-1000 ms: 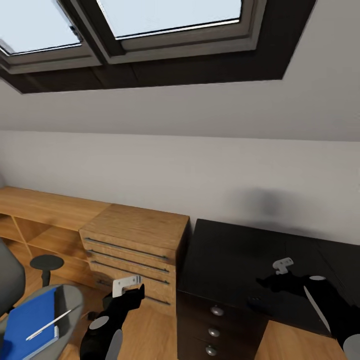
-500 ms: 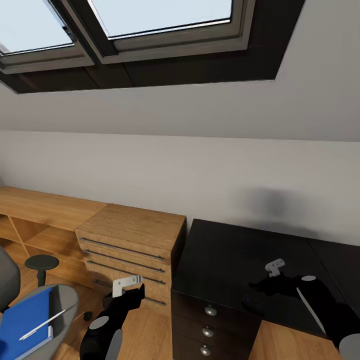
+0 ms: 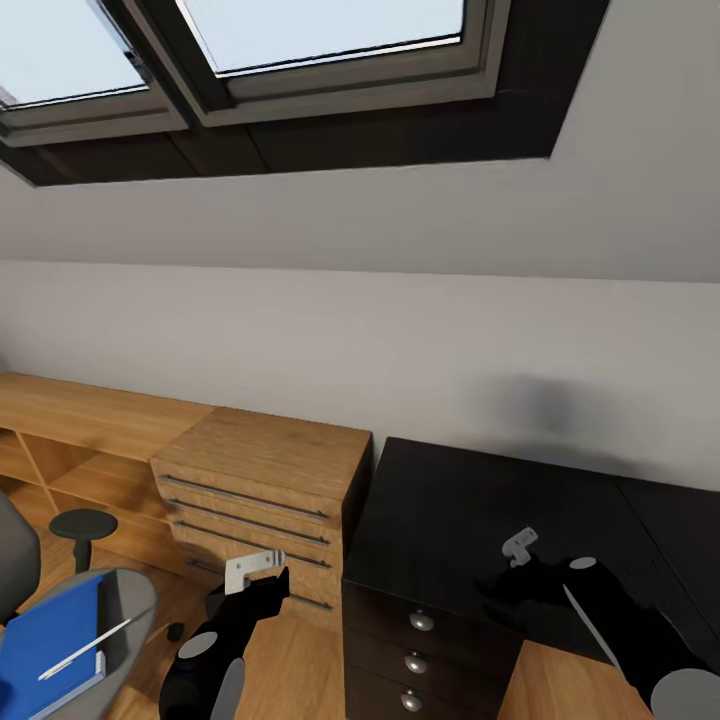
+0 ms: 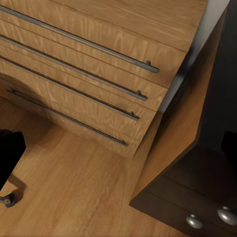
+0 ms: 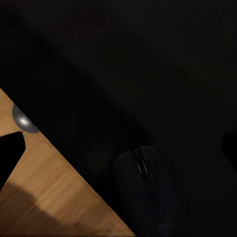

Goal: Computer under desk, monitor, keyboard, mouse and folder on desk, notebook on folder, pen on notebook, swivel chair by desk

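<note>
Head view: holding the black left gripper (image 3: 265,583) spread and idle nearby; sliding the black right gripper (image 3: 500,592), also spread, leftward over the small dark domed mouse (image 5: 145,190) at the glossy black desk's (image 3: 450,500) near edge, probably lining up a grasp.

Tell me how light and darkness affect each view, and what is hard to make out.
Head view: bright skylight up top, a soft dark shadow on the wall; the right tool blends into the glossy black desk. Right wrist view: very dark, the mouse barely separates from the desk. Left wrist view: evenly lit, the dresser grain is crisp.
</note>
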Robot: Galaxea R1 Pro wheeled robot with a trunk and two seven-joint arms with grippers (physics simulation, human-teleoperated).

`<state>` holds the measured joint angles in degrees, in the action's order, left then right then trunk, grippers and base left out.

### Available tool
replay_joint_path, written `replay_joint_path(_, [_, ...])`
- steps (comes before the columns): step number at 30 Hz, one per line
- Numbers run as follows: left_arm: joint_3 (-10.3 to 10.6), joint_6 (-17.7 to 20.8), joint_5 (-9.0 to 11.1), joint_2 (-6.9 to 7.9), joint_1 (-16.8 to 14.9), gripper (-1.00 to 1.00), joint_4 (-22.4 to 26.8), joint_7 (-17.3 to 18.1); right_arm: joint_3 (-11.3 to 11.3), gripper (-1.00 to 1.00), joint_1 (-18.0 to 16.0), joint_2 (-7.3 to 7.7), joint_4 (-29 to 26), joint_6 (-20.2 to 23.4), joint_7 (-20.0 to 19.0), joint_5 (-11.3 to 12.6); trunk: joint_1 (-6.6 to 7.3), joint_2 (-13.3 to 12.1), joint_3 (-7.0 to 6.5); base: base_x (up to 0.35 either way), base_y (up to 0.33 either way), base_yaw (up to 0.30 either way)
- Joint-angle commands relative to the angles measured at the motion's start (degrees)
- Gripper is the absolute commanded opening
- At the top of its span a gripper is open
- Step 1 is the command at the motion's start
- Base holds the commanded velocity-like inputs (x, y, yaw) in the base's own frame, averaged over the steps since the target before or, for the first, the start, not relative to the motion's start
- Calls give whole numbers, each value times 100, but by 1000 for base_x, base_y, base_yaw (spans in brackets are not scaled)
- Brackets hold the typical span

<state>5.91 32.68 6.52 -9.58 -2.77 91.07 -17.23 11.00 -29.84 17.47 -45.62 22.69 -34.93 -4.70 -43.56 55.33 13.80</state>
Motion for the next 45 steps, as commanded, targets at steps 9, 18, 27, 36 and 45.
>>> replay_joint_path(9, [7, 19, 60, 0, -5, 100, 15, -54, 16, 100, -4, 76, 303, 26, -30, -335, -199, 369, 170, 0, 0, 0])
replay_joint_path(18, [7, 19, 60, 0, -5, 100, 8, -54, 2, 100, -4, 278, 392, 17, -21, -420, -397, 730, 332, 0, 0, 0])
replay_joint_path(27, [7, 19, 60, 0, -5, 100, 7, -56, -9, 100, -4, 323, 441, -7, -8, -410, -463, 850, 386, 0, 0, 0])
replay_joint_path(36, [7, 19, 60, 0, -5, 100, 7, -54, -3, 100, -7, 302, 440, -178, 12, -409, -617, 1131, 511, 0, 0, 0])
replay_joint_path(45, [7, 20, 60, 0, -5, 100, 7, -57, 31, 100, -6, 265, 440, -179, -7, -410, -770, 1412, 637, 0, 0, 0])
